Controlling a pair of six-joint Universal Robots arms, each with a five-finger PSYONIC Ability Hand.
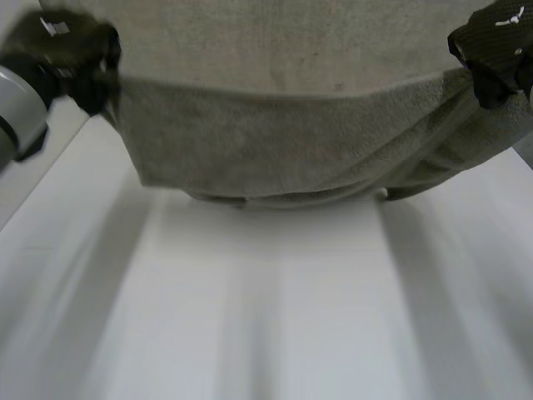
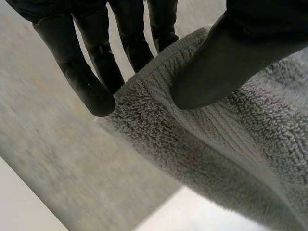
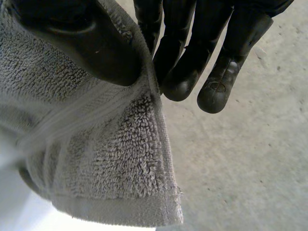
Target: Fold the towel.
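Observation:
A grey-green towel (image 1: 283, 133) hangs lifted above the white table (image 1: 266, 300), stretched between both hands and sagging in the middle. My left hand (image 1: 75, 54) holds its left end; in the left wrist view the thumb (image 2: 226, 57) presses the towel's ribbed edge (image 2: 192, 125) against the fingers (image 2: 91, 86). My right hand (image 1: 493, 50) holds the right end; in the right wrist view the thumb (image 3: 91, 43) pinches the towel's corner (image 3: 110, 163) against the fingers (image 3: 192, 62). The corner's hem hangs loose below the right hand.
The white table stretches bare in front of the hanging towel. A mottled grey surface shows behind both hands (image 3: 250, 159). The table's left edge (image 1: 50, 167) runs close to the left arm (image 1: 21, 108).

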